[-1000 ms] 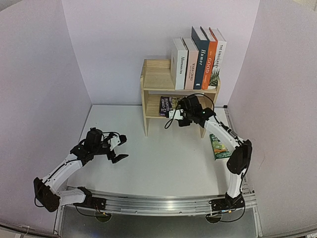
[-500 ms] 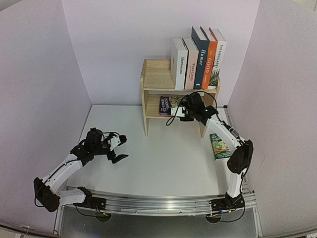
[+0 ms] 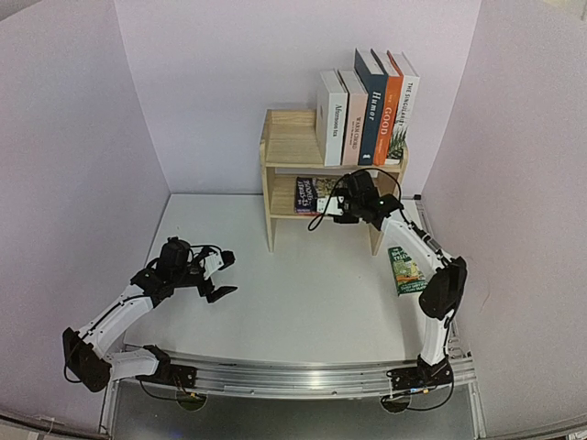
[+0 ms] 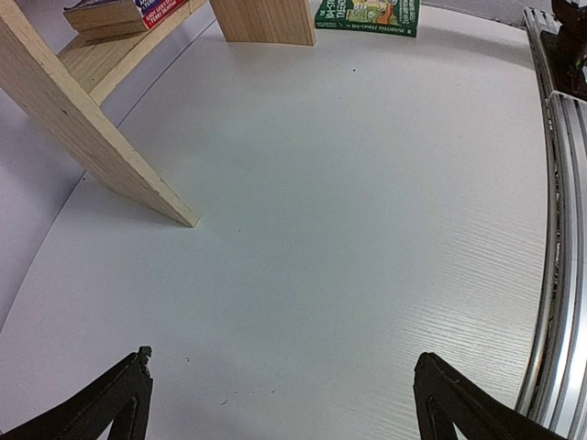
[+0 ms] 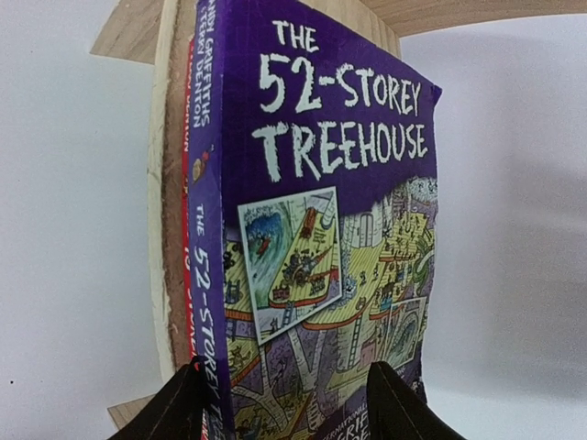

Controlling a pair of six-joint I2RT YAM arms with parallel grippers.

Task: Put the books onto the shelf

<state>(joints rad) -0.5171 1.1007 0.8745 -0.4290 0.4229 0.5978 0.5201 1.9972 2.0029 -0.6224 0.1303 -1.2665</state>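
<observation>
- Lying flat on the lower tier of the pine shelf (image 3: pixel 293 137) was a purple "52-Storey Treehouse" book (image 5: pixel 339 137). It sat on top of a red-spined paperback (image 5: pixel 190 128), and both were toward the left half of that tier.
- On the top tier five more books stood upright and pressed side by side at the right end. From left to right they were a white book (image 3: pixel 332 115), a pinkish book (image 3: pixel 353 115), a navy book (image 3: pixel 371 105), an orange "GOOD" book (image 3: pixel 389 108) and a white palm-leaf book (image 3: pixel 404 105).
- A green paperback (image 3: pixel 404 269) lay flat on the table (image 3: pixel 303 302), near the foot of the shelf's right side panel and close beside the right arm.
- The right gripper (image 5: pixel 286 367) reached into the lower tier at the near end of the purple book. Its two dark fingers were partly apart, one at the spine edge and one over the right of the cover. From where I stood I could not tell whether they gripped the book or only rested against it.
- The left gripper (image 4: pixel 282 357) hung over bare table, well apart from the shelf. Its fingers were spread as wide as they go, with nothing between them.
</observation>
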